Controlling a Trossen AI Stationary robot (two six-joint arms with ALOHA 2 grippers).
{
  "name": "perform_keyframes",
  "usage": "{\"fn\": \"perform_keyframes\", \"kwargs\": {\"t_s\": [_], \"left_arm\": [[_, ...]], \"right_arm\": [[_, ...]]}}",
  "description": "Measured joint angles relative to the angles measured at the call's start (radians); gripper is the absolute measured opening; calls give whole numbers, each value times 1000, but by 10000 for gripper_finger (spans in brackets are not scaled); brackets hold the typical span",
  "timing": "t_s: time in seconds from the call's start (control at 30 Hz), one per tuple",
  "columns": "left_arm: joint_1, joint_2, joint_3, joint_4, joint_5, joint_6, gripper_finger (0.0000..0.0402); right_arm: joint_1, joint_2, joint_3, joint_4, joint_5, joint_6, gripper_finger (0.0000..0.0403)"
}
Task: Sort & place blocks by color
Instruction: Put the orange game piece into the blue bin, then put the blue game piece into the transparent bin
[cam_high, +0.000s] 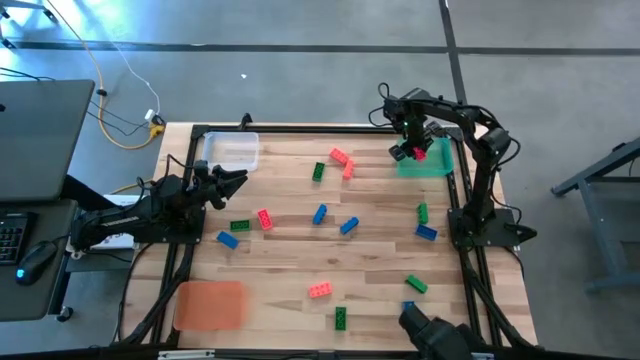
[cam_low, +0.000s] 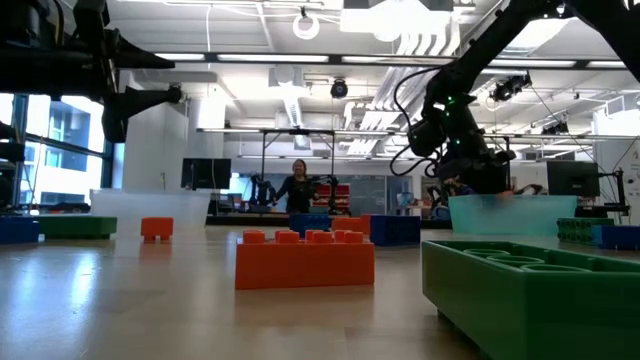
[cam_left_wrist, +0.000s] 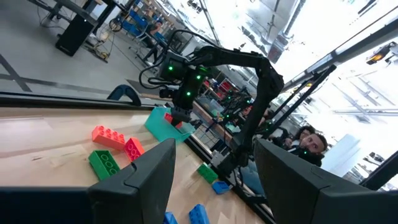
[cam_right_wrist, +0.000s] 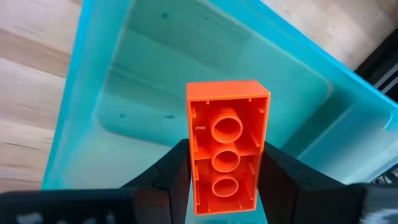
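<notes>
right gripper (cam_right_wrist: 225, 180) is clamped on a small red-orange studded plastic brick (cam_right_wrist: 226, 146), hollow underside up, hovering directly above the flat translucent green tray (cam_high: 430, 160). judged risk: a red-orange brick let go here lands in the wrong-colour tray, or glances off its rim onto the wooden table (cam_high: 290, 260). left gripper (cam_left_wrist: 214, 180) waits with fingers spread, well apart from that tray, across the table.
</notes>
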Motion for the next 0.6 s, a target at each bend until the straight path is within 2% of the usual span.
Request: {"fn": "perform_keyframes", "kwargs": {"t_s": [0.17,0.43,0.6], "left_arm": [[0,0,0,0,0,0,209],[0,0,0,1,0,-7,209],[0,0,0,6,3,-56,209]], "right_arm": [[0,0,0,1,0,-15,143],[5,0,0,4,21,-19,203],[5,-1,0,4,23,-17,210]]}}
